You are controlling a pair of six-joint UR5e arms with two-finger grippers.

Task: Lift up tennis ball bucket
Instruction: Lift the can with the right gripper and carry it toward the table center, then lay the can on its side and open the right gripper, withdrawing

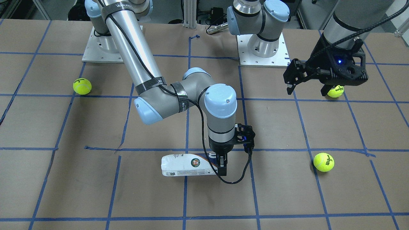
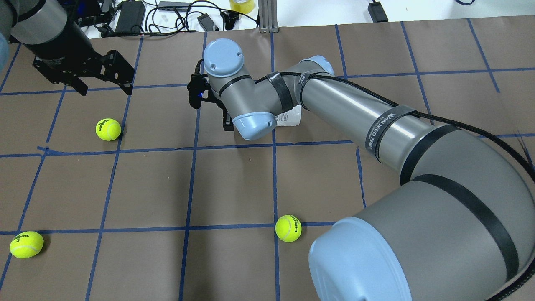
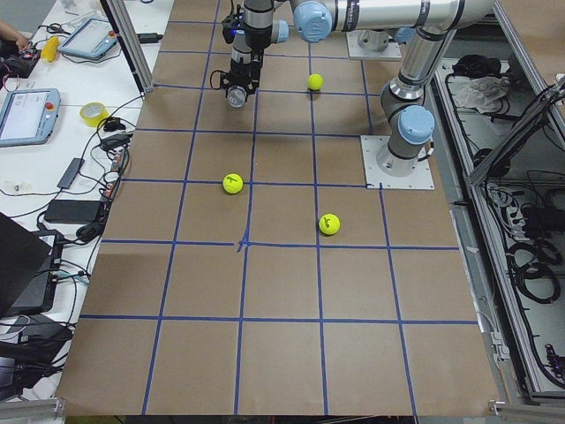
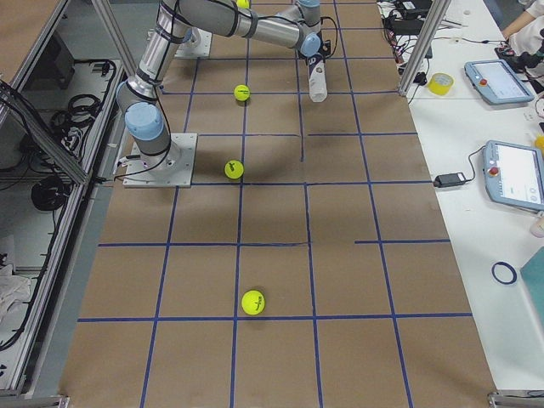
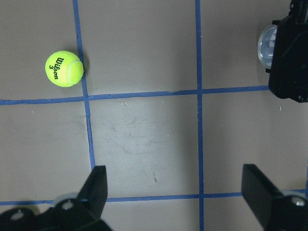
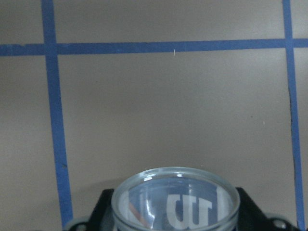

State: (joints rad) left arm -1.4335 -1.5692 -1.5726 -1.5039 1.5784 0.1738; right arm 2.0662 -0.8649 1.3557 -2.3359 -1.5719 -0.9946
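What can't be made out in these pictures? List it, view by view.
- Overhead: the right arm's wrist covers most of the clear-plastic, white-and-navy-labelled tennis ball tube.
- Right wrist: the bottom edge cuts off the right hand; only the tube's rim shows.
- Front: the left hand hides part of a yellow-green tennis ball.

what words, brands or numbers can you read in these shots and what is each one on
"Wilson 3": black print on the yellow-green tennis ball in the left wrist view.
"Wilson 3": second yellow-green ball in the front view.
"W": big white letter on the slim clear-plastic tennis ball bucket, seen through its end.
Black strap on the silver right arm: white brand word, too blurred to be sure of.
Bucket's small print, barcode and round emblem: too small to read.
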